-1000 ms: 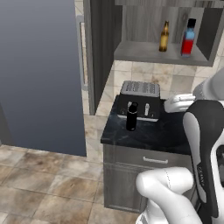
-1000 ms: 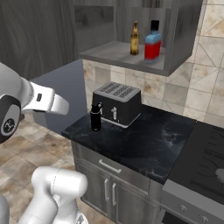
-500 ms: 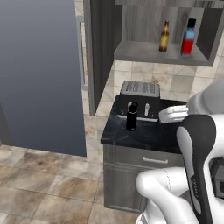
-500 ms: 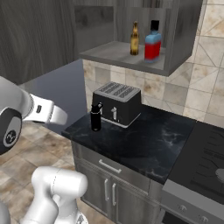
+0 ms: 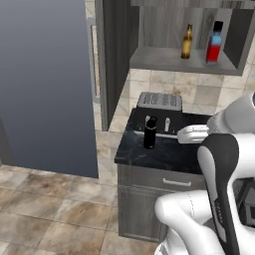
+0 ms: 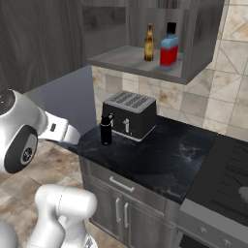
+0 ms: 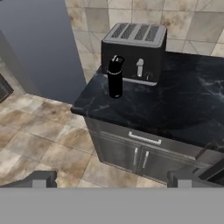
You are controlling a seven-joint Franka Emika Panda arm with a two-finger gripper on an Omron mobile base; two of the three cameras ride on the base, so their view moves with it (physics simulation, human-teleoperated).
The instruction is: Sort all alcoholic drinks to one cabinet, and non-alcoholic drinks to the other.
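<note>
With its jaws fully open and empty, the gripper [image 7: 109,183] should move forward from the side to the black bottle [image 7: 115,78], upper centre of the hand view, just beside the toaster [image 7: 135,47].

Kitchen corner, tiled throughout.
Beige tile wall [image 6: 227,104]; brown stone floor [image 5: 45,209]; black marble counter [image 7: 175,109] bearing a toaster [image 7: 135,50].

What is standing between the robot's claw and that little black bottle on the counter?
Nothing visible. In the hand view, the black bottle stands upright near the counter's front corner, ahead of the open gripper, with only bare floor and counter edge between. The toaster sits behind the bottle, not in front.
</note>
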